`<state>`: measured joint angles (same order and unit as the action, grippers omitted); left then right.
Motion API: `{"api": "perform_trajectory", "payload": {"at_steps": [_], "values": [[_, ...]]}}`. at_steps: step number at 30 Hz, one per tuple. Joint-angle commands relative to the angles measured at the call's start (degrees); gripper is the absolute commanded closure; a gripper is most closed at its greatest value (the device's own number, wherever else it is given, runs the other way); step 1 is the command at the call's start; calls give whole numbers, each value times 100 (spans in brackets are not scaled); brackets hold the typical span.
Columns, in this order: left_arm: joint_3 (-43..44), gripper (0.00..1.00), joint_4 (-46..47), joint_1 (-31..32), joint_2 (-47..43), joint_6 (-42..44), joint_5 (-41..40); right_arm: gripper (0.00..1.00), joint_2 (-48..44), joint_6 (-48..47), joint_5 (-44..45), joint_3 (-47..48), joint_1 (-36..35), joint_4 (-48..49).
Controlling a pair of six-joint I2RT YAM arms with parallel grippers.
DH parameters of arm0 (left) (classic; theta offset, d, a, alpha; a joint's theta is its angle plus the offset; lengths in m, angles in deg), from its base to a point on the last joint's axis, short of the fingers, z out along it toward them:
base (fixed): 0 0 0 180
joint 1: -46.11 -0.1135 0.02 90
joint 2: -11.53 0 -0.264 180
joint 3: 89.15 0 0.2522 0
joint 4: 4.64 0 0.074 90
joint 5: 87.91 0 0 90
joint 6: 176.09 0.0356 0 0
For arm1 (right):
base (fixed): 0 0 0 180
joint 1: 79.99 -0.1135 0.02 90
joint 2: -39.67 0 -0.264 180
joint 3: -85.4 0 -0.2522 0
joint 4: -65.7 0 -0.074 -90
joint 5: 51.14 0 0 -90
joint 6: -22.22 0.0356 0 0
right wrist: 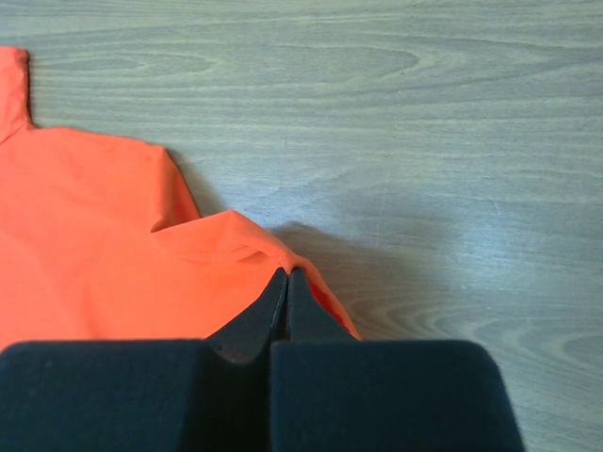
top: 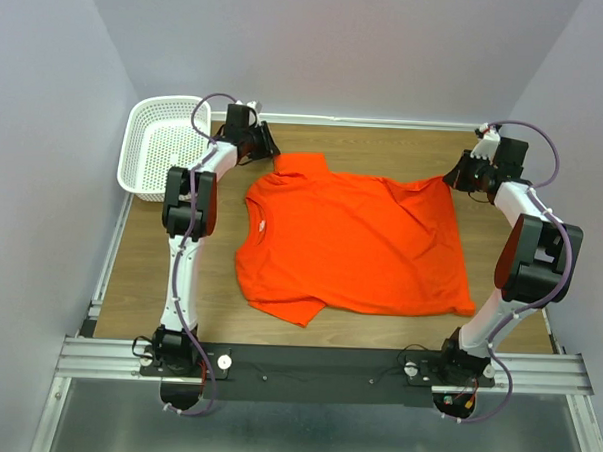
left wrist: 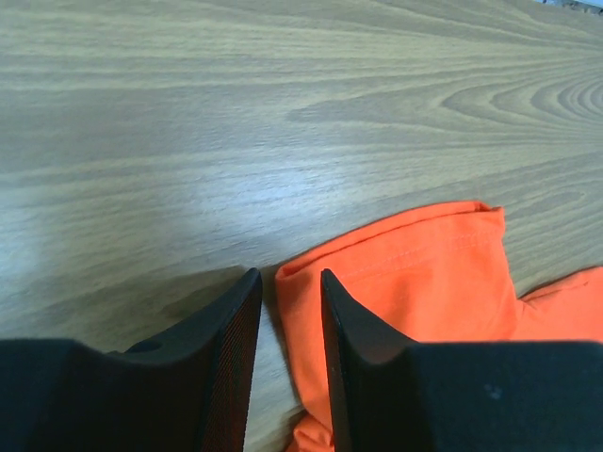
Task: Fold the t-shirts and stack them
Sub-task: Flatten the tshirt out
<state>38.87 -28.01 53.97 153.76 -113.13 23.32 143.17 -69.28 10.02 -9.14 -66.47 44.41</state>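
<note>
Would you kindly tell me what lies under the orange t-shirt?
The t-shirt lies spread on the wooden table; bare wood shows around it. Whatever the fabric covers cannot be seen.

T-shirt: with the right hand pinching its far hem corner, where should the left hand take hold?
Probably the far sleeve of the t-shirt, at its cuff corner, coming in low from the far-left side. It lies flat, jutting beyond the body, and the open jaws of the left hand straddle its edge, while the right hand pinches the hem.

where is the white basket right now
In the top view the white basket sits at the far left corner of the table, just left of the left gripper and apart from the orange t-shirt.
</note>
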Motion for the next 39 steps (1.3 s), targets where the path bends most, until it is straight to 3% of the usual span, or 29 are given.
{"api": "perform_trajectory", "payload": {"at_steps": [1, 12, 16, 19, 25, 33, 39], "values": [[228, 61, -340, 75, 278, 77, 109, 99, 56, -26, -87, 2, 46, 6], [492, 85, -419, 84, 384, 94, 153, 99, 38, -44, -69, 2, 46, -3], [519, 100, -376, 76, 288, 208, 258, 99, 47, -79, -17, 19, 46, -12], [414, 100, -192, 67, 51, 322, 267, 99, -40, -166, 36, 19, 46, -12], [123, 100, 73, 67, -1038, 630, 223, 99, -532, -325, 142, -51, 46, -20], [-1036, 100, 696, 67, -3279, 1131, -49, 99, -2561, -378, -130, -508, 46, -310], [-1880, 100, 1108, 67, -5256, 1290, -111, 99, -3740, -413, 45, 447, 46, -907]]}}
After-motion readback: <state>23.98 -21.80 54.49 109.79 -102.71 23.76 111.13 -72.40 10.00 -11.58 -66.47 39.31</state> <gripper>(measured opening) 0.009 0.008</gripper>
